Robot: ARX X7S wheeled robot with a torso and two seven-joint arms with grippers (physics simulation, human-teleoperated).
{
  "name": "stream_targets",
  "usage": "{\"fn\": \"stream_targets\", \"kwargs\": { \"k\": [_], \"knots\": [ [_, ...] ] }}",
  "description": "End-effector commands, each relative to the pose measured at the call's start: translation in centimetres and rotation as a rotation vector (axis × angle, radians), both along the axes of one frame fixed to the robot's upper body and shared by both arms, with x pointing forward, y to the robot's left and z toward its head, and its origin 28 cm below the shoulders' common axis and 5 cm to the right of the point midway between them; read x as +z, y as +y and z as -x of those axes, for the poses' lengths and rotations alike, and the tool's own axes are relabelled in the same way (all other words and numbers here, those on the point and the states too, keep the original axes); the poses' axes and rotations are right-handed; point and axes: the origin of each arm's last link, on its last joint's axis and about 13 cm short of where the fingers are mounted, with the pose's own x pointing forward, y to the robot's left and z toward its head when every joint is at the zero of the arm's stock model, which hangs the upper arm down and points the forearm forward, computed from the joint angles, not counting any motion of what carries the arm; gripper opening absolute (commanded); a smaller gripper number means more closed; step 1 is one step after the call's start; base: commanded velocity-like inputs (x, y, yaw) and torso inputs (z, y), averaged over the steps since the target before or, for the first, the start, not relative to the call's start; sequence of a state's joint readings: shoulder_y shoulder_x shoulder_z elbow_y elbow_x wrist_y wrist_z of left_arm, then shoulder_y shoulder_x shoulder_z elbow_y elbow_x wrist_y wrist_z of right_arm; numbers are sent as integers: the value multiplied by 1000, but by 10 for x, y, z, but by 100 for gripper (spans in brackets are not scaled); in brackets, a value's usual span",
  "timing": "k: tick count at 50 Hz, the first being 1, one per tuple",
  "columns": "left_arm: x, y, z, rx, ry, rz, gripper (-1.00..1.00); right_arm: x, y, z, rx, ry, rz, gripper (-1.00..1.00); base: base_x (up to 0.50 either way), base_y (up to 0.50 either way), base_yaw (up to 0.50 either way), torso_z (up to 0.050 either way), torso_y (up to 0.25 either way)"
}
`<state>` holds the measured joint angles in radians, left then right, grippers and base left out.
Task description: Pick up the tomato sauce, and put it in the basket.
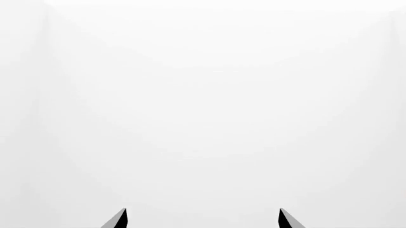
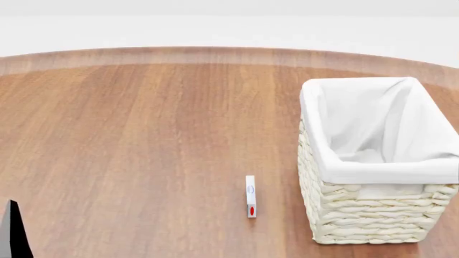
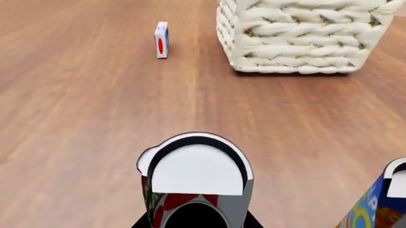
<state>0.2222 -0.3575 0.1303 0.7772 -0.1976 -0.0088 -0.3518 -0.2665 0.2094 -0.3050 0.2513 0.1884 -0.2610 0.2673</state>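
The tomato sauce (image 3: 190, 190), a small tin with a silver top and a red and green label, fills the near part of the right wrist view. My right gripper (image 3: 198, 222) has its dark fingers pressed against both sides of the tin and is shut on it. The basket (image 2: 373, 173), cream wicker with a white cloth lining, stands at the right of the table and is empty; it also shows in the right wrist view (image 3: 298, 38), ahead of the tin. My left gripper (image 1: 203, 214) is open and empty, facing blank white. The tin and my right gripper are out of the head view.
A blue-and-yellow can (image 3: 381, 204) stands just beside the held tin. A small white box with a red oval (image 2: 250, 196) stands on edge on the brown wooden table (image 2: 143, 140), left of the basket; it also shows in the right wrist view (image 3: 161, 40). A dark arm part (image 2: 14, 231) shows at the lower left.
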Motion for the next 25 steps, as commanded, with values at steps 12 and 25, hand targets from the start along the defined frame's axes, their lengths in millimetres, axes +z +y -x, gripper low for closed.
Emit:
{"fn": "stream_targets", "kwargs": {
  "k": [12,25],
  "knots": [
    [-2,1,-1,7,7,1,100,40,6,-9,52,-116,23,-100,1,0,1,0,0],
    [-1,2,2,3,2,7,100,86,7,-5,57,-246,28,-100,0,0,0,0,0]
  ]
}}
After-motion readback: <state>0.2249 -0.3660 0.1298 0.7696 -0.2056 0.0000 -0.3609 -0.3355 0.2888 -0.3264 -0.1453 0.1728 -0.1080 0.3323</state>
